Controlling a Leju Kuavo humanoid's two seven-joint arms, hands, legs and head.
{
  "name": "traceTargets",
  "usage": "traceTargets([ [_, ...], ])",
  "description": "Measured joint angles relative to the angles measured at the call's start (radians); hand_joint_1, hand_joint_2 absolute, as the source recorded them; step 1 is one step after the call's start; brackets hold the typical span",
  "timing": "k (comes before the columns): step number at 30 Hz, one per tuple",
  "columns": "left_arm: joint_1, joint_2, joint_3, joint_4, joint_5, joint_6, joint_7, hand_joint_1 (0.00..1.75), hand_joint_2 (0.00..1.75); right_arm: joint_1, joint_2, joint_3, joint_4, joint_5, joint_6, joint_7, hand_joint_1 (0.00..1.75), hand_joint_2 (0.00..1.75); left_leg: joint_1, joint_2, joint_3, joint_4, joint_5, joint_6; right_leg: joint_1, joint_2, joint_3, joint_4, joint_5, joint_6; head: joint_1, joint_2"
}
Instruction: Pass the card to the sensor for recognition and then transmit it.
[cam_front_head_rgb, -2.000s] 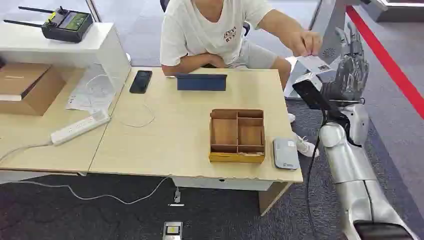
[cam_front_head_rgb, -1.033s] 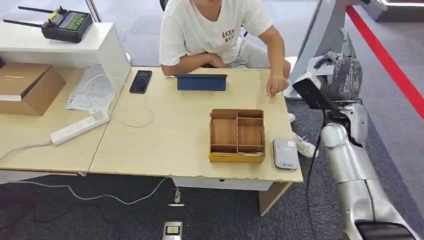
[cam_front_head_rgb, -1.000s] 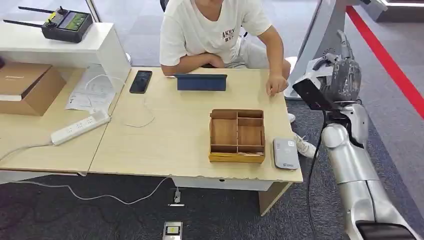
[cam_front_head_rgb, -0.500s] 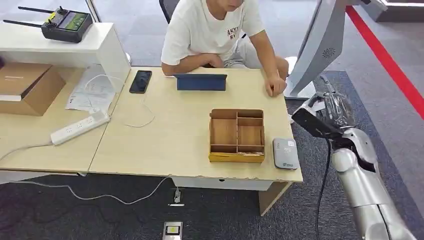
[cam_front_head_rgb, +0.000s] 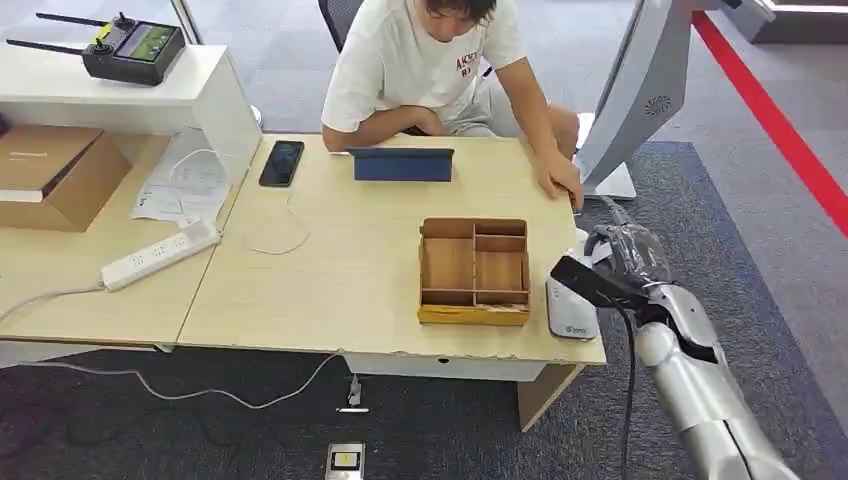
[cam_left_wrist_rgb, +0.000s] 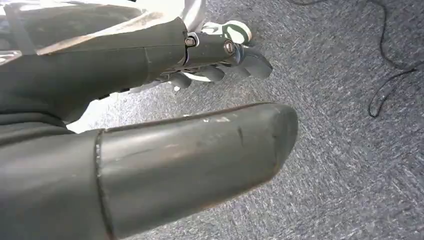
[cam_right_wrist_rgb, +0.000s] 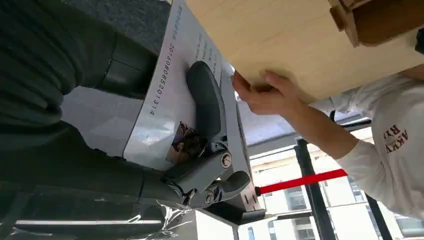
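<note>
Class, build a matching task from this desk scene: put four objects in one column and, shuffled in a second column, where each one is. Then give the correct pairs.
Column A
1. card
2. black phone
3. card reader
4. remote controller

Column B
a. on the white shelf
b. beside the wooden tray, at the desk's near right corner
c. held in the right robot hand
d. flat on the desk, left of the blue tablet

Pairs: 1-c, 2-d, 3-b, 4-a
</note>
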Motion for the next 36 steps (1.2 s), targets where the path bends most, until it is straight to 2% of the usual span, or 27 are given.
traceTargets([
  [12,-0.001,0.0,0.0,0.0,0.0,-0.001,0.021,0.0,0.0,-0.022,0.068,0.05,0.18,-0.023,-0.043,-0.003,1.75,1.75,0.0,0.0,0.0,0.0,0.0,0.0,0.0,0.0,-0.001,0.0,0.0,0.0,0.0,0.0],
  [36,-0.001,-0.002,0.0,0.0,0.017,-0.003,0.041,0.0,0.0,-0.028,0.069,0.055,0.314,-0.061,-0.061,-0.006,1.75,1.75,0.0,0.0,0.0,0.0,0.0,0.0,0.0,0.0,-0.001,0.0,0.0,0.0,0.0,0.0],
])
